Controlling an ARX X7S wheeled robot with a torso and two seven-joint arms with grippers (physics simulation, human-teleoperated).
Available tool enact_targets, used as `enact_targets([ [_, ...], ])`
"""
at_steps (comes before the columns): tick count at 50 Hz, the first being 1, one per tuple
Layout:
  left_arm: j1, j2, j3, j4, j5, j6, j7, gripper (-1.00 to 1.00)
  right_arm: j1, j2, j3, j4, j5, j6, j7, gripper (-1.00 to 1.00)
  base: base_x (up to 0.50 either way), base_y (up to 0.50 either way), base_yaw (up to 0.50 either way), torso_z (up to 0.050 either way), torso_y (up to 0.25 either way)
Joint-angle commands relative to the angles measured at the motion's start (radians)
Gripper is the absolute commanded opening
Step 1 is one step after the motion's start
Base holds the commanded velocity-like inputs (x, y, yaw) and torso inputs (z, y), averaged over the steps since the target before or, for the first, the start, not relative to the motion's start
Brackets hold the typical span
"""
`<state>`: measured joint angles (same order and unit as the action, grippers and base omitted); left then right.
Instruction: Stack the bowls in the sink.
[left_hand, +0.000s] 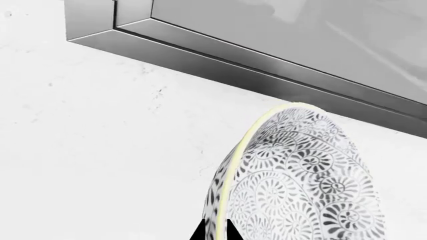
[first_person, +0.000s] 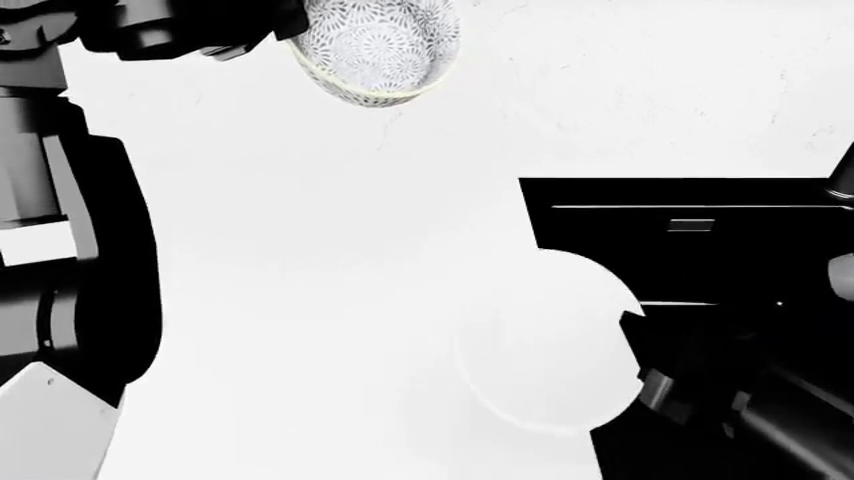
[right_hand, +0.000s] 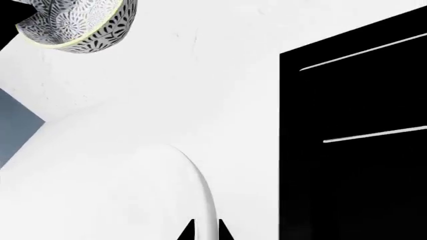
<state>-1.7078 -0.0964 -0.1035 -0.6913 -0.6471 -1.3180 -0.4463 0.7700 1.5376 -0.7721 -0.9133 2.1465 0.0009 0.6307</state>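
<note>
The floral-patterned bowl (left_hand: 300, 180) with a pale yellow rim is pinched at its rim by my left gripper (left_hand: 217, 232), which holds it tilted above the white counter; in the head view this bowl (first_person: 376, 48) hangs at the top edge, just left of centre. The plain white bowl (first_person: 554, 345) is held at its rim by my right gripper (right_hand: 205, 231), over the counter at the left edge of the black sink (first_person: 721, 240). In the right wrist view the white bowl (right_hand: 100, 175) fills the foreground, with the patterned bowl (right_hand: 80, 22) beyond it. The sink's drain and faucet are not clearly visible.
A white counter (first_person: 334, 250) spreads left of the sink. A steel-framed grey panel (left_hand: 267, 45) stands behind the counter in the left wrist view. The sink basin (right_hand: 360, 125) is dark, with thin pale lines across it. My left arm (first_person: 67, 200) lies along the left edge.
</note>
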Motion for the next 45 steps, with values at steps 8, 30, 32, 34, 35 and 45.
enact_targets([
  [8, 0.002, 0.027, -0.074, 0.126, -0.096, -0.093, -0.077, -1.0, 0.069, 0.033, 0.076, 0.025, 0.0, -0.014, 0.015, -1.0, -0.5, 0.0, 0.0, 0.0, 0.0],
  [30, 0.017, 0.034, -0.091, 0.177, -0.166, -0.123, -0.118, -1.0, 0.136, -0.032, 0.151, 0.217, 0.039, 0.07, -0.031, -1.0, -0.3, -0.03, 0.0, 0.0, 0.0],
  [32, 0.016, 0.036, -0.088, 0.175, -0.172, -0.122, -0.117, -1.0, 0.139, -0.024, 0.157, 0.227, 0.058, 0.066, -0.043, -1.0, 0.0, -0.5, 0.0, 0.0, 0.0],
  [34, 0.017, 0.034, -0.081, 0.17, -0.175, -0.117, -0.11, -1.0, 0.143, -0.023, 0.162, 0.235, 0.07, 0.07, -0.048, -1.0, 0.0, -0.5, 0.0, 0.0, 0.0],
  [35, 0.02, 0.032, -0.079, 0.17, -0.176, -0.116, -0.11, -1.0, 0.147, -0.028, 0.164, 0.24, 0.07, 0.077, -0.044, -1.0, 0.0, -0.5, 0.0, 0.0, 0.0],
  [45, 0.026, 0.033, -0.071, 0.167, -0.201, -0.113, -0.112, -1.0, 0.207, -0.099, 0.184, 0.31, 0.062, 0.178, 0.002, -1.0, 0.0, -0.5, 0.0, 0.0, 0.0],
])
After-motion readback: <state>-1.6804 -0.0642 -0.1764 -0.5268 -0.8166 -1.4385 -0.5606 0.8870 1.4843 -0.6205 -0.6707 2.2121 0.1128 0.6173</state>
